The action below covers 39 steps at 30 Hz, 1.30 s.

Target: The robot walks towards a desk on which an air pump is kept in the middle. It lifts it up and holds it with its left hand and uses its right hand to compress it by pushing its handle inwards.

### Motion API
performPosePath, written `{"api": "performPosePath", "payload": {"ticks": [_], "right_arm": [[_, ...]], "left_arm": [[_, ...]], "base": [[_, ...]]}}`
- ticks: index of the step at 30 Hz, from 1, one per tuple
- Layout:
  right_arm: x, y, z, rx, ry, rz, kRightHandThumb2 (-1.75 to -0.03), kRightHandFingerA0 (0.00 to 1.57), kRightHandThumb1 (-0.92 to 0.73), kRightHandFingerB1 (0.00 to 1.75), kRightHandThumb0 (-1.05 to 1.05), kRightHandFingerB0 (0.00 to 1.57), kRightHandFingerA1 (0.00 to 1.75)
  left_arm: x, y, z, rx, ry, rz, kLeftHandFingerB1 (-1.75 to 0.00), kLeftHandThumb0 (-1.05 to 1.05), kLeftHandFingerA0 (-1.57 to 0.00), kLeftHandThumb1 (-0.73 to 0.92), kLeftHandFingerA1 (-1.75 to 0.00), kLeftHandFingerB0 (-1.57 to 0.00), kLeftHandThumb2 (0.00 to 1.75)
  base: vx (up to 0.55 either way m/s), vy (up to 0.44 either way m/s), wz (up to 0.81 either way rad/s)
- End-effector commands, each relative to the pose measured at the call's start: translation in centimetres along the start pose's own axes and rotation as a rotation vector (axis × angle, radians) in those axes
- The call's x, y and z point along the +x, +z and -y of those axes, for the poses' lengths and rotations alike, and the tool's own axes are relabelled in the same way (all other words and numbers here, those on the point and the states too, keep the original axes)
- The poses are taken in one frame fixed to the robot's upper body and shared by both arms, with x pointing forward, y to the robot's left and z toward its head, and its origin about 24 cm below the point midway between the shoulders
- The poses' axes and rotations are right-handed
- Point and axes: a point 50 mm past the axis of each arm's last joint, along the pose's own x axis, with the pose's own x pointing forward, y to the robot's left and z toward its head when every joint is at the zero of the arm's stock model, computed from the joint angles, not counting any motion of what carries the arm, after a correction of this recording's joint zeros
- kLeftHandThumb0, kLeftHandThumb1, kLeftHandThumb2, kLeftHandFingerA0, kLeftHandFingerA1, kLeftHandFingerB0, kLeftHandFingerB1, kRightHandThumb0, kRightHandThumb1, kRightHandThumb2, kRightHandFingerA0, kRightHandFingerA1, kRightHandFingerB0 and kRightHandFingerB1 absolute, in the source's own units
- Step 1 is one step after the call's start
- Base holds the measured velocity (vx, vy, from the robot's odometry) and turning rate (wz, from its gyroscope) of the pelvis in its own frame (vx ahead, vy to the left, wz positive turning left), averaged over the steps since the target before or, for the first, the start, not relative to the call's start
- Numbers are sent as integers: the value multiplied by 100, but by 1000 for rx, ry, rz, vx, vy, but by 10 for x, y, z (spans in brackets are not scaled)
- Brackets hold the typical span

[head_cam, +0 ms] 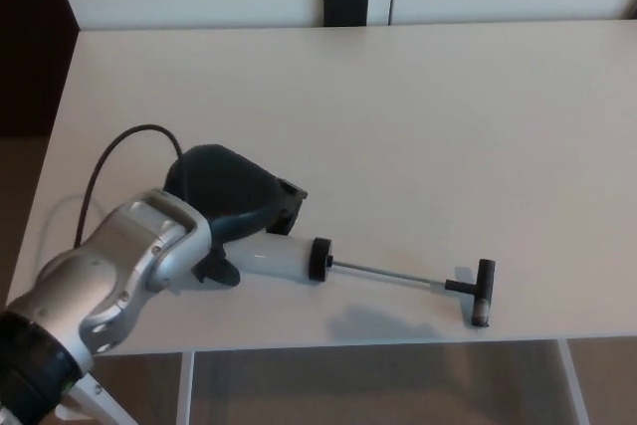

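The air pump lies near the front edge of the white desk (418,126). It has a pale barrel (274,258), a black end cap (319,259), a thin metal rod (383,274) drawn out to the right, and a black T-handle (483,293). My left hand (234,208) comes in from the lower left and covers the barrel's left end. Its fingers curl over the top of the barrel and the thumb sits below it. My right hand does not show.
A black cable (114,151) loops from my left wrist over the desk's left part. A small black object (345,5) stands at the desk's far edge against the white wall. The T-handle is close to the desk's front edge (398,333).
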Motion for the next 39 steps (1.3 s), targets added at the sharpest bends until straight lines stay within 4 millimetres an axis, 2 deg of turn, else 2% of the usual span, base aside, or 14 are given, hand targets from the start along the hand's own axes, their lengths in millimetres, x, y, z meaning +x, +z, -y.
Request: {"api": "performPosePath", "payload": {"ticks": [1, 8, 9, 12, 14, 19, 20, 27, 28, 30, 33, 35, 36, 39], "right_arm": [[1, 2, 0, -24, 10, 32, -92, 49, -60, 50, -60, 33, 58], [-1, 3, -3, -26, 2, 21, -92, 51, -59, 52, -58, 34, 59], [0, 3, -3, -24, 1, 20, -63, 58, -73, 39, -57, 40, 48], [0, 3, -3, -19, 0, 16, -62, 59, -73, 40, -57, 40, 49], [0, 1, -3, -11, 0, 7, -62, 60, -71, 39, -57, 41, 49], [2, -5, -1, 32, 11, -6, -90, 54, -57, 52, -56, 37, 61], [2, -6, -1, 36, 11, -8, -62, 61, -71, 38, -54, 43, 49], [3, -11, 0, 40, 4, -38, -62, 61, -71, 38, -55, 43, 50], [3, -12, 0, 44, 4, -43, -92, 55, -58, 52, -58, 36, 62], [5, -16, 0, 50, 3, -69, -93, 57, -59, 53, -59, 38, 63], [6, -22, 1, 55, 1, -102, -93, 57, -59, 53, -59, 38, 63], [7, -26, 3, 14, 4, -113, -62, 56, -75, 41, -56, 39, 49], [9, -34, 6, -81, 44, -119, -96, 34, -61, 47, -64, 21, 56], [14, -49, 9, -230, 158, -141, -65, 24, -83, 32, -63, 25, 35]], "left_arm": [[4, 3, 31, 769, -154, -14, -80, -49, -91, 56, -157, -84, 62], [4, 2, 39, 441, -291, 7, -70, -29, -78, 74, -149, -73, 65], [5, -5, 30, 208, -360, -3, -141, -6, -71, 71, -147, -58, 62], [8, -14, 12, -214, -443, 37, -135, -9, -93, 74, -127, -82, 82], [9, -30, -7, -551, -457, 54, -126, -17, -103, 63, -142, -90, 99], [4, -55, -35, -1115, -521, 143, -126, -8, -100, 62, -146, -86, 101], [2, -59, -40, -1190, -543, 141, -114, -7, -107, 63, -134, -94, 96], [-8, -78, -56, -1451, -561, 152, -124, -3, -91, 66, -154, -92, 82], [-10, -81, -57, -1479, -559, 161, -127, -5, -91, 66, -154, -91, 82], [-13, -85, -57, -1507, -541, 166, -135, -9, -87, 66, -154, -82, 82], [-16, -89, -58, -1524, -521, 163, -135, -9, -87, 66, -154, -82, 82], [-16, -90, -58, -1531, -512, 162, -134, -8, -88, 68, -154, -82, 80], [-18, -92, -59, -1533, -490, 158, -128, -10, -95, 70, -145, -84, 77], [-21, -94, -61, -1524, -452, 161, -129, -10, -100, 71, -144, -84, 81]], "base": [[0, 0, 0], [0, 0, 0], [0, 0, 0], [0, 0, 0], [0, 0, 0], [0, 0, 0], [0, 0, 0], [0, 0, 0], [0, 0, 0], [0, 0, 0], [0, 0, 0], [0, 0, 0], [0, 0, 0], [0, 0, 0]]}}
